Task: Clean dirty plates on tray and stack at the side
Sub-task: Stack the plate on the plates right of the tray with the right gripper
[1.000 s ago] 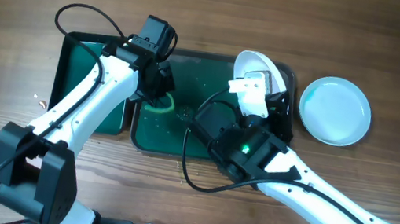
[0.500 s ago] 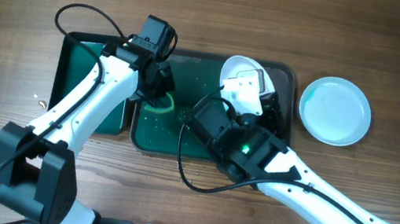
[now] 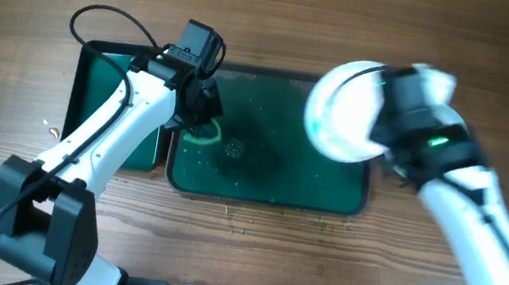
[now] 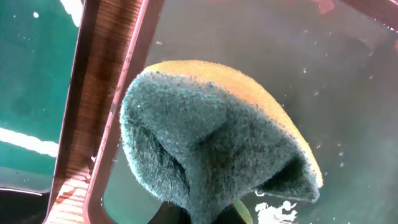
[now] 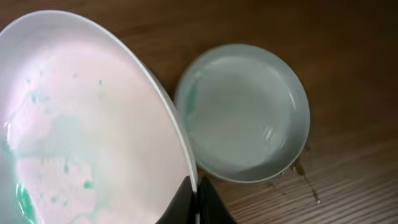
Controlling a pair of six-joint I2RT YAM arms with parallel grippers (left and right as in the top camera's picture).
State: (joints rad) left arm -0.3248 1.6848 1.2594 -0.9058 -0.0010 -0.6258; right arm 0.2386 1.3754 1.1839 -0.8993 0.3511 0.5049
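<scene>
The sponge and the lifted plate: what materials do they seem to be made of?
The sponge: fuzzy dark green scouring fibre over yellow foam, matte. The lifted plate: smooth, glossy white, with a thin rim; ceramic or hard plastic, I cannot tell which.

A wooden table [image 3: 284, 15] with brown grain fills the scene. At its left lies a small bright green tray [image 3: 95, 73] with a dark rim, its long side running near to far. Just right of it a sponge [image 4: 211, 143] hangs folded, dark green scouring face outward, yellow foam behind. Pale specks [image 3: 241, 219] dot the near middle of the wood, and the right wrist view shows a small dark smear [image 5: 306, 177] on it
</scene>
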